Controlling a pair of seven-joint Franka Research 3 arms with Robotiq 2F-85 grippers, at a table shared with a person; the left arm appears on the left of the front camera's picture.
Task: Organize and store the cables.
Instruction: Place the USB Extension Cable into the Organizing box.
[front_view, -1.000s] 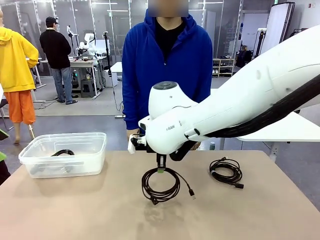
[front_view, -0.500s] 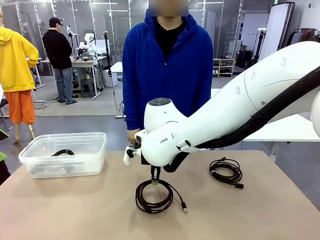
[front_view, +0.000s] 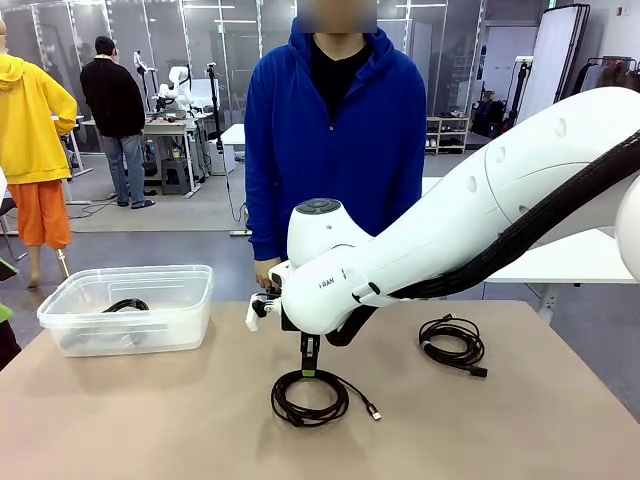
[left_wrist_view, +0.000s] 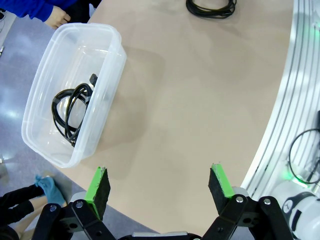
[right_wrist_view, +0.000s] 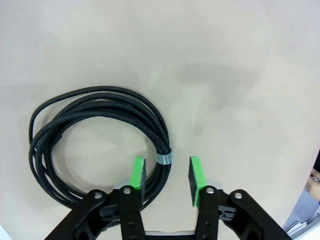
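Front view: the right arm leans across the middle, its hand pointing down at a coil flat on the tabletop. A second coil lies farther right.

Left wrist view: the left hand hangs wide open near the bin.

Right wrist view: the fingers stand apart around the tie, gripping nothing. The coil has just been set down; next, move away and leave the coil on the table.

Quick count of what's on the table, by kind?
Plastic bin: 1
Cable coils: 3 (one in the bin, one mid-table, one on the table's right side)
Total: 4
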